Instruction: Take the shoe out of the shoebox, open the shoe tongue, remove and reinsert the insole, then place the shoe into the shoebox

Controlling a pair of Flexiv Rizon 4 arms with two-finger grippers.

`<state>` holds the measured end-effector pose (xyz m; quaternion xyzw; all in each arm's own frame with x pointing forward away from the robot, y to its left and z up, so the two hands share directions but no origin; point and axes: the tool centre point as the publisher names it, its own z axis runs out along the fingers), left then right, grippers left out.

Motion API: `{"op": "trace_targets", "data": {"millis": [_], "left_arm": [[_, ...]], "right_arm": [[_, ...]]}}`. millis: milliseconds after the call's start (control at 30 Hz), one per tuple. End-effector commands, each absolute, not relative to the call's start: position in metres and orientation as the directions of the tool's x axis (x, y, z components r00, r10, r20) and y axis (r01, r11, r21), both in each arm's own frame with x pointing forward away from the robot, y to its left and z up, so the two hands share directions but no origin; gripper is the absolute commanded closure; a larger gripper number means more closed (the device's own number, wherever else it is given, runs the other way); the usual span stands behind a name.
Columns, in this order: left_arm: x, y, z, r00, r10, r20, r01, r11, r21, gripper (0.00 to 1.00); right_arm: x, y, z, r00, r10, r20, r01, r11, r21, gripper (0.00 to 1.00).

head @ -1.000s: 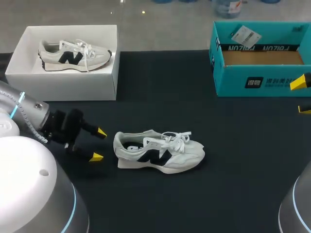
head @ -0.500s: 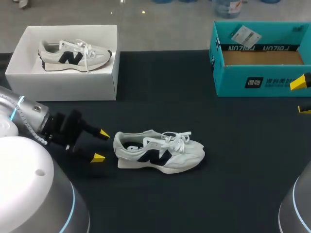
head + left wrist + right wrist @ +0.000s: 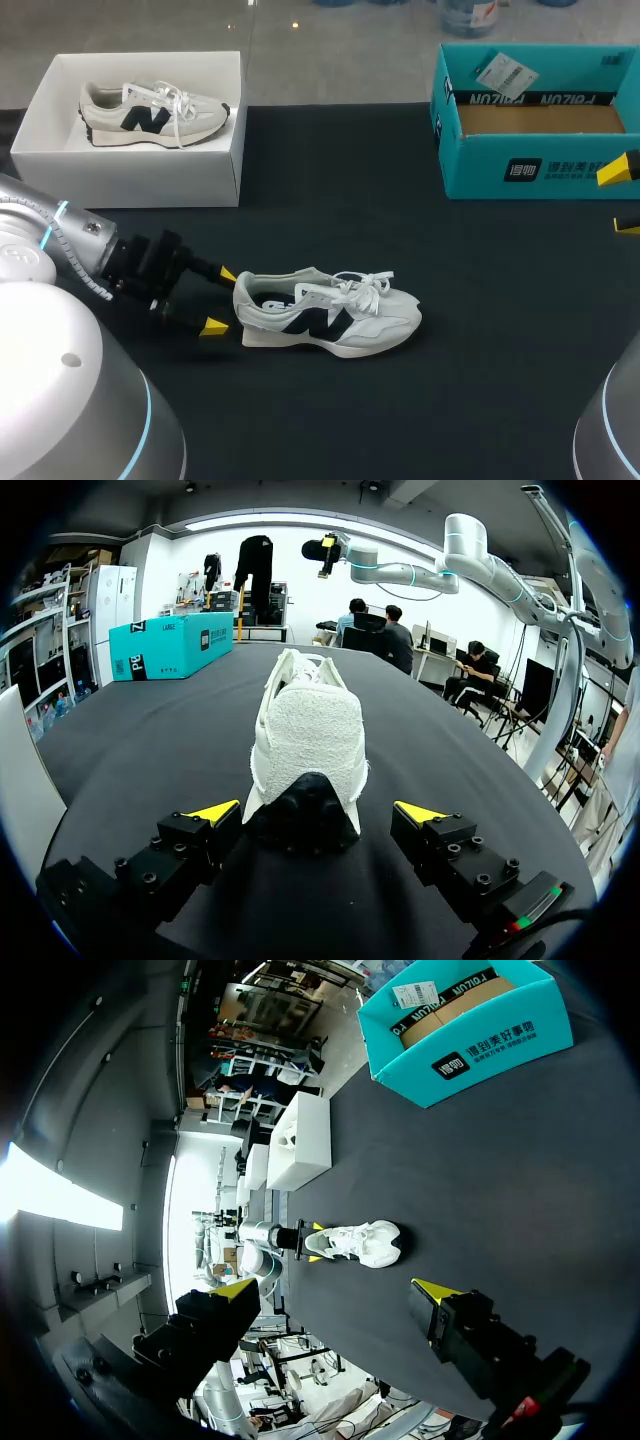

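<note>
A white mesh sneaker with a dark side logo [image 3: 325,315] lies on its sole on the black surface [image 3: 480,380], out of any box, toe to the right and heel to the left. The left claw [image 3: 220,300] sits low at the heel, its yellow fingertips [image 3: 215,810] spread apart. The left wrist view shows the heel between them with a gap on either side, so nothing is gripped yet. The right claw [image 3: 622,199] hangs at the right edge, also apart and empty, just beside the teal cardboard box [image 3: 540,170] and well away from the shoe.

At the far left stands a white open shoebox [image 3: 140,175] holding a second matching sneaker [image 3: 150,112].

The risks, as I judge them:
- From above, the far fingertip looks almost on the heel. If it lands first, the shoe will likely pivot or slide right, since nothing braces the toe.
- The heel collar is soft. A squeeze there could fold it inward and pinch the insole, making removal harder.
- The loose white laces [image 3: 365,285] lie over the tongue and could snag a finger.
- A low approach may scrape the fingertips along the surface.
</note>
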<state>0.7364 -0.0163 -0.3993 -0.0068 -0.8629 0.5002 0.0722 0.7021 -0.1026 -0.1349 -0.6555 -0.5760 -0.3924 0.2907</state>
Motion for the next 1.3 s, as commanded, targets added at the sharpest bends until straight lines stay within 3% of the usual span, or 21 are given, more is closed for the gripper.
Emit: {"op": "trace_targets", "data": {"millis": [33, 1300], "left_arm": [[0.732, -0.024, -0.403, -0.991, 0.076, 0.107, -0.055, 0.502, -0.863, 0.0], [0.743, -0.07, -0.429, -0.997, 0.015, 0.077, -0.057, 0.539, -0.84, 0.0]], "right_arm": [[0.701, -0.102, -0.135, 0.03, 0.529, 0.848, 0.983, -0.17, 0.072, 0.0], [0.701, -0.102, -0.135, 0.03, 0.529, 0.848, 0.983, -0.17, 0.072, 0.0]]}}
